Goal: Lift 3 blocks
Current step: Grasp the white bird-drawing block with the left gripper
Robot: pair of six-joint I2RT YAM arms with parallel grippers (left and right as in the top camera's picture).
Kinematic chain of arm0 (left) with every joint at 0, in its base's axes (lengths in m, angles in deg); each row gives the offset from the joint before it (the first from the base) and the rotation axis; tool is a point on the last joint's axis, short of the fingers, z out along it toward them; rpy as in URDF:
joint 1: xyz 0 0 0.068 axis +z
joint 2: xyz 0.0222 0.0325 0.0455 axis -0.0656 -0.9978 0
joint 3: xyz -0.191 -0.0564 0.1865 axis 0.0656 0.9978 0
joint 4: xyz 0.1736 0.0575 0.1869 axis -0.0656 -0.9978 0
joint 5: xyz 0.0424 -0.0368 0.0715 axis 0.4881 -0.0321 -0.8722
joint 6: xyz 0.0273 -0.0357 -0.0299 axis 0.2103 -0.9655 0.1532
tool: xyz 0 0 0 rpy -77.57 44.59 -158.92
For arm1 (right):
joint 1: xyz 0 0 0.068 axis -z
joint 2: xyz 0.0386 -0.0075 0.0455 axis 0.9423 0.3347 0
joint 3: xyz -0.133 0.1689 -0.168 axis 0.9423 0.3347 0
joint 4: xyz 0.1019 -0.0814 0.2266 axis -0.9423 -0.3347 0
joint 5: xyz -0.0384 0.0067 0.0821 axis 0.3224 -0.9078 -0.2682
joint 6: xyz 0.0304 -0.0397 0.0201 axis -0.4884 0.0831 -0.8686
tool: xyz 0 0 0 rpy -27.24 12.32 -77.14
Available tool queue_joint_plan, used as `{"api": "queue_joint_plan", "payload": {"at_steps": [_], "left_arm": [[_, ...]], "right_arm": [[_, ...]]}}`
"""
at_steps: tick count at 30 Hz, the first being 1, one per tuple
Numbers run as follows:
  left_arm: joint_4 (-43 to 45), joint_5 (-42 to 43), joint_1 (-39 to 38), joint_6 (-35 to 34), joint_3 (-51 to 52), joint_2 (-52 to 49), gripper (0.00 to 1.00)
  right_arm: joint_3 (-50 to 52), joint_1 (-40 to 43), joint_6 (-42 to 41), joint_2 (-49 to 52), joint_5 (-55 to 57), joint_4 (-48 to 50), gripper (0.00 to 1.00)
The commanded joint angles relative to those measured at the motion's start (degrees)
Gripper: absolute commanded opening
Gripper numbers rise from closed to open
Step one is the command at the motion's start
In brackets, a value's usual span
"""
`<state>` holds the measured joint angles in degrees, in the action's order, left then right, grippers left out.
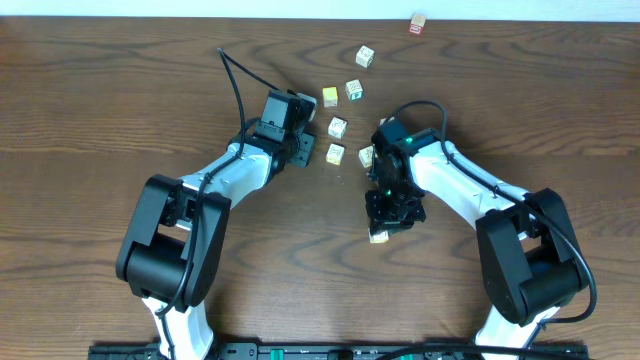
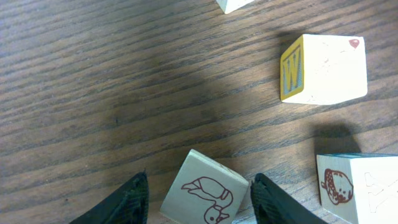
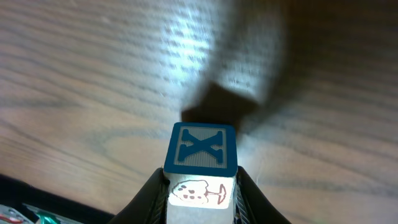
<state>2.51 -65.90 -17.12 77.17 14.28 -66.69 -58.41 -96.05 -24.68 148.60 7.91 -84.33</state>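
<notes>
Over table [image 1: 100, 100], right claw [image 3: 200, 190] clamps X block [image 3: 201, 147]; left claw [image 2: 199, 188] gapes round second block [image 2: 208, 196]

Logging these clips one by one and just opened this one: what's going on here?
The right tool is shut on a toy block with a blue X face and seems to hold it clear of the wooden table, with the block's shadow showing on the wood. The left tool is down at the table, open, straddling a pale block with a bird drawing that rests on the wood, not yet gripped. Several other blocks lie loose between the arms.
</notes>
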Motion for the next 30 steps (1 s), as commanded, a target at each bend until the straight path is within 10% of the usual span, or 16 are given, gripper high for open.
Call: {"api": "queue_joint_plan", "payload": {"at_steps": [1,12,30], "left_arm": [[0.3,0.1,0.4,1.8,-1.4,-0.8,0.5],[-0.7,0.1,0.7,1.8,-1.4,-4.1,0.22],[-9.8,0.1,0.7,-0.7,-1.4,-0.8,0.14]], "right_arm": [[1.2,-0.8,-0.8,0.9,1.0,-0.6,0.01],[1.2,-0.7,-0.7,0.9,1.2,2.6,0.01],[1.2,-0.6,-0.7,0.9,12.4,9.4,0.06]]}}
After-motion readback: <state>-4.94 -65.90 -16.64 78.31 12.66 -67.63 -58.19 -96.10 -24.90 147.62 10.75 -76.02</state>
